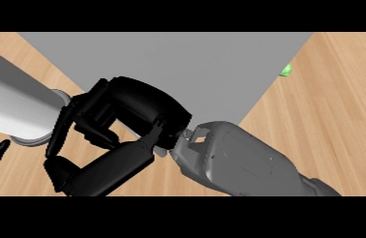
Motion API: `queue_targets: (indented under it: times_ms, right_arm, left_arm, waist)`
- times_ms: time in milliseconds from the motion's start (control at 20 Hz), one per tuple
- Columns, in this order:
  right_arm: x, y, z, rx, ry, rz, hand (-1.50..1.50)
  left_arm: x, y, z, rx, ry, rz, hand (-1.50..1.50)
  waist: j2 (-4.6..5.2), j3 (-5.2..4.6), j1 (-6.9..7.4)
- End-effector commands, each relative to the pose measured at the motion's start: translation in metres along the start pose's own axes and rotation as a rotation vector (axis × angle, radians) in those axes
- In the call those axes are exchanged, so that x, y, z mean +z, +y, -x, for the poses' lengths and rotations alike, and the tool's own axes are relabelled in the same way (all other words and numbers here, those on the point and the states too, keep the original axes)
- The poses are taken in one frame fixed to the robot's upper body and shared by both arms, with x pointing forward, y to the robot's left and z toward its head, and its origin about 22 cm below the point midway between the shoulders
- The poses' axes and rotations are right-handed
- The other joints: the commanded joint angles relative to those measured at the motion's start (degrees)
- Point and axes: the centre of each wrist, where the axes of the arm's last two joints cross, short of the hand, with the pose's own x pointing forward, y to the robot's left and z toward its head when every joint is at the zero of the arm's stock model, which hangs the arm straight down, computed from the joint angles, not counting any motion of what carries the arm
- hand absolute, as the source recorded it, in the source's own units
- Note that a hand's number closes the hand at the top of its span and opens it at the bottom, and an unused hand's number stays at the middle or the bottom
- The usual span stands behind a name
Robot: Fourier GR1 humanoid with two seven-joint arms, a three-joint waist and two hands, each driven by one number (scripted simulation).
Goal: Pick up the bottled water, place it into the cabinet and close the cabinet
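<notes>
Fingers: the right hand (107,135) has its black fingers curled, seemingly around nothing, close beside a pale grey cylinder (25,111) at the left edge.
Bottled water: not clearly visible; whether the cylinder is it cannot be told.
Cabinet: grey panel (193,67) fills the top.
Handling: likely light, smooth, slippery; best gripped mid-body.
Other: green thing (286,70) beside the panel.

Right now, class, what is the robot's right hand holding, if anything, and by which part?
Nothing visible: the right hand curls beside the grey cabinet, and only bare counter shows between its fingers.
</notes>
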Motion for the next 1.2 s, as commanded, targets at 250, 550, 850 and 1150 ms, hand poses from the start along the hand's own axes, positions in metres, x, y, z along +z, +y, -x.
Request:
queue_targets:
  times_ms: [250,550,850,1150]
  right_arm:
    - [0.008,-0.064,0.001,0.035,-0.070,0.182,1.50]
    - [0.015,-0.113,0.012,0.136,-0.104,0.358,1.50]
    - [0.021,-0.136,0.004,0.186,-0.079,0.458,1.50]
    - [0.018,-0.139,-0.006,0.219,-0.148,0.516,-1.50]
  left_arm:
    - [-0.010,0.002,-0.020,-0.006,0.002,-0.003,-1.50]
    - [-0.002,-0.012,0.001,0.008,-0.003,0.005,-1.50]
    - [-0.007,-0.008,-0.008,0.000,-0.012,0.018,-1.50]
    - [-0.006,-0.015,-0.006,0.028,0.016,0.038,-1.50]
  waist:
    - [-0.03,0.02,-1.02]
    - [0.20,-0.02,-0.73]
    - [0.44,-0.04,-0.48]
    - [0.40,-0.04,0.07]
